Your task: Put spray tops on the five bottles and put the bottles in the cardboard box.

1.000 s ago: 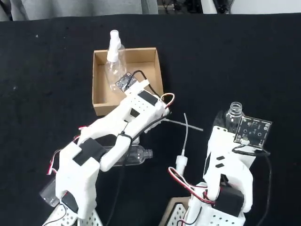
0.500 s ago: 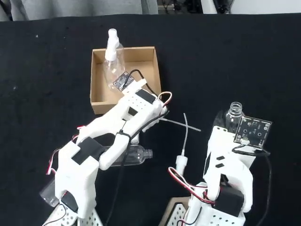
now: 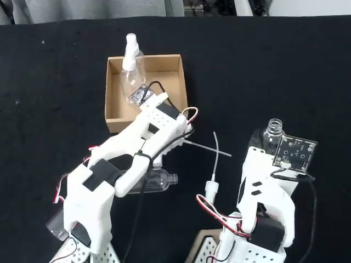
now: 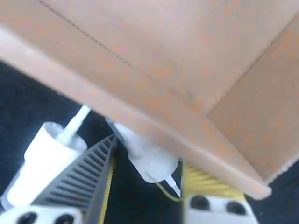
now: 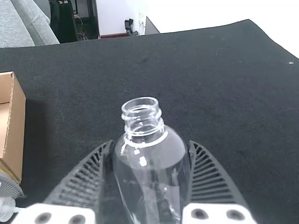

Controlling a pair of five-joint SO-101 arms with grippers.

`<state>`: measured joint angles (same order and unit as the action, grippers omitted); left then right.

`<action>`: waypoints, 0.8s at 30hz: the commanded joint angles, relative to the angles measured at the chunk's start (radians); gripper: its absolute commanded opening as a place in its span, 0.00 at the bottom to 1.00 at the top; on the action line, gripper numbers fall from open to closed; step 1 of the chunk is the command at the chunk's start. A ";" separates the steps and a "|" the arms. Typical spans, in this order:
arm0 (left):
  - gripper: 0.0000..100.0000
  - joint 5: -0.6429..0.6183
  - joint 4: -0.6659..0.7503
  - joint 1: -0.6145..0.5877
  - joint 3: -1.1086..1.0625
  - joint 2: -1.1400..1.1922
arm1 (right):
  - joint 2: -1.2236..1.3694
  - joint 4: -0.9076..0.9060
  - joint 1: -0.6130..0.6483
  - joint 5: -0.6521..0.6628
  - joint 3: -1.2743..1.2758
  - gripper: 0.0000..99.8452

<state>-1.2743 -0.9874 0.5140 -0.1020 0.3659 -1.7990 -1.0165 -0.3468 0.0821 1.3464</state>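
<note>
Overhead view of a black table [image 3: 285, 66] with two white robot arms side by side and an open cardboard box [image 3: 123, 125] toward the back.

Two bottles look finished. These capped bottles are clear with white spray tops on. They stand inside the box, one leaning on the far wall with its top above the rim.

The rest is unfinished:
- **Right arm:** the right gripper [image 5: 150, 145] has its jaws closed on an upright bottle [image 5: 149, 156], held well to the right of the box. The bottle's threaded neck is open and has no top.
- **On the table:** a lying bottle [image 3: 158, 179], also uncapped, rests on its side partly under the left arm.
- **Near edge:** what looks like part of another clear bottle [image 3: 56, 223] sits by the left arm's base. Whether it is capped cannot be told.
- **Left arm:** the left gripper [image 4: 148, 156] is low, just outside the box's near wall by a corner. Its jaws are on either side of a spray top [image 4: 150, 163] but have not yet closed on it. In the overhead view a thin tube trails to the right from under this arm.
- **Between the arms:** a loose top [image 3: 211, 190] lies on the table with its tube pointing toward the back.

As a judgement, roughly two bottles of five are done. The step in hand seems to be gripping the top to fit it to the open bottle, after which that bottle goes into the box and the others follow
</note>
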 commanded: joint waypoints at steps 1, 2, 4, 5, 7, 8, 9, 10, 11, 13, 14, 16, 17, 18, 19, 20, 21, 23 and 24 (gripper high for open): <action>0.19 -0.003 -0.012 -0.018 0.042 -0.012 | -0.094 0.031 -0.021 0.002 -0.008 0.09; 0.19 -0.003 -0.012 -0.018 0.042 -0.012 | -0.094 0.031 -0.021 0.002 -0.008 0.09; 0.19 -0.003 -0.012 -0.018 0.042 -0.009 | -0.094 0.031 -0.021 0.002 -0.008 0.09; 0.19 -0.003 -0.012 -0.018 0.042 -0.009 | -0.094 0.031 -0.021 0.002 -0.008 0.09; 0.19 -0.003 -0.012 -0.018 0.042 -0.009 | -0.094 0.031 -0.021 0.002 -0.008 0.09; 0.19 -0.003 -0.012 -0.018 0.042 -0.009 | -0.094 0.031 -0.021 0.002 -0.008 0.09; 0.19 -0.003 -0.012 -0.018 0.042 -0.009 | -0.094 0.031 -0.021 0.002 -0.008 0.09; 0.18 -0.003 -0.012 -0.018 0.042 -0.009 | -0.094 0.031 -0.021 0.002 -0.008 0.09; 0.16 -0.003 -0.012 -0.018 0.042 -0.008 | -0.094 0.031 -0.021 0.002 -0.008 0.09; 0.09 -0.003 -0.012 -0.018 0.042 -0.008 | -0.094 0.031 -0.021 0.002 -0.008 0.09; 0.06 -0.002 -0.012 -0.019 0.042 -0.008 | -0.094 0.031 -0.021 0.002 -0.008 0.09; 0.03 -0.002 -0.011 -0.021 0.042 -0.008 | -0.094 0.031 -0.021 0.002 -0.008 0.09; 0.04 -0.002 -0.011 -0.021 0.042 -0.008 | -0.094 0.031 -0.021 0.002 -0.008 0.09; 0.04 -0.002 -0.011 -0.021 0.042 -0.008 | -0.094 0.031 -0.021 0.002 -0.008 0.09; 0.04 -0.002 -0.012 -0.019 0.042 -0.008 | -0.094 0.031 -0.021 0.002 -0.008 0.09; 0.03 -0.002 -0.012 -0.018 0.041 -0.008 | -0.094 0.031 -0.021 0.002 -0.008 0.09; 0.03 -0.002 -0.012 -0.018 0.041 -0.008 | -0.094 0.031 -0.021 0.002 -0.008 0.09; 0.03 -0.002 -0.014 -0.018 0.038 -0.011 | -0.094 0.031 -0.021 0.002 -0.008 0.09; 0.03 -0.002 -0.014 -0.018 0.028 -0.017 | -0.094 0.031 -0.021 0.002 -0.008 0.09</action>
<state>-1.2743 -0.9874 0.5125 -0.1005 0.3644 -1.7990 -1.0165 -0.3468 0.0821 1.3464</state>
